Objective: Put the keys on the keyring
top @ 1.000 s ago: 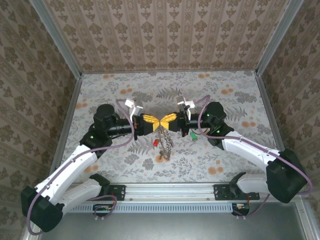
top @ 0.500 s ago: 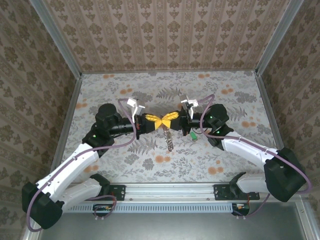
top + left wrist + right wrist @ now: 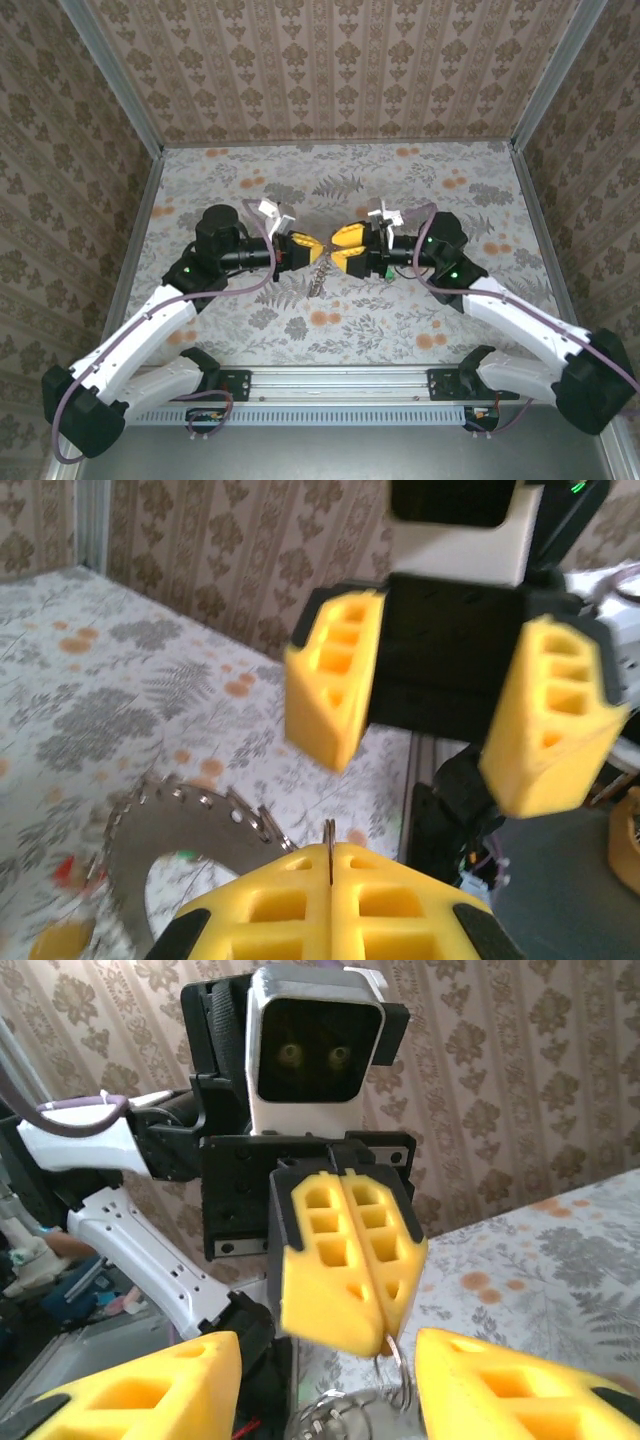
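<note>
Right gripper (image 3: 339, 248) has just sprung apart and backed off, leaving the keyring (image 3: 318, 276) dangling above the table (image 3: 230, 340) from the left gripper (image 3: 306, 247), clenched on its top edge; hand-over looks done, right probably free for the next pick.

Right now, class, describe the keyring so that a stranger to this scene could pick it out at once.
Look to the middle of the floral table, where the yellow left fingers face the right fingers. Just under the shut left pair hangs the keyring. It is a brownish-grey metal hoop with a studded band, unlike the flat orange flower prints on the table.
</note>
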Motion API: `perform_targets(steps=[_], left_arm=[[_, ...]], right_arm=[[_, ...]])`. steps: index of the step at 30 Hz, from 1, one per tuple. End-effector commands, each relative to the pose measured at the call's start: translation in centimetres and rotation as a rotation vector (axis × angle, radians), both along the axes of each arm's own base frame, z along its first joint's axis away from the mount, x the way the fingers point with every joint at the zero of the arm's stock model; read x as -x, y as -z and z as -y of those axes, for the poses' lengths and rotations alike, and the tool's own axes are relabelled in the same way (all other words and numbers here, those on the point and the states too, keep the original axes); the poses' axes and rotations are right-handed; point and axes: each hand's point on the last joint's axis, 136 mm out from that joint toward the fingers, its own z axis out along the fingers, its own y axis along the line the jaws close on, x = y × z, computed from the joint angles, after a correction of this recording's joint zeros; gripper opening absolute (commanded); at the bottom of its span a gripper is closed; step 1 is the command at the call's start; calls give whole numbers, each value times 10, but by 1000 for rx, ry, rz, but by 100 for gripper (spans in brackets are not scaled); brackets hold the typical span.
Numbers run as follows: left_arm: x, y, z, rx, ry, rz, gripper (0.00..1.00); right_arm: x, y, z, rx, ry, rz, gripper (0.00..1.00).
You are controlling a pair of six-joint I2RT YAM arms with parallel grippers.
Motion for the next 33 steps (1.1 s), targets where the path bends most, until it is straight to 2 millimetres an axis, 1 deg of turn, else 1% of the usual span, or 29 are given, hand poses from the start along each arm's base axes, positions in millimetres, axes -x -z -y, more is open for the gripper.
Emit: perform_targets(steps=[1,4,8,11,14,17,20,25,31,33], left_arm=[[4,-6,-4,-77,21,69,0],[9,0,-2,-150,62,62,0],[19,5,1,-245,135,48,0],[26,7,2,-293,179,44,0],[31,9,5,-324,213,37,0],[33,14,8,-353,233,37,0],[34,16,11,-363,243,37,0],[34,13,14,-352,249,50,0],[35,11,15,-339,260,57,0],[36,11,16,-332,268,54,0]], right_arm=[[-9,31,16,186,113,-10,55],[-12,42,22,267,147,-36,54],[-13,48,20,277,141,-60,52],[-8,47,18,260,111,-54,50],[-1,43,13,237,65,-48,48],[3,42,9,226,34,-44,47],[9,41,4,211,-16,-50,47],[16,48,-4,219,-68,-68,46],[21,55,-5,232,-90,-83,43],[23,53,-8,224,-104,-81,40]])
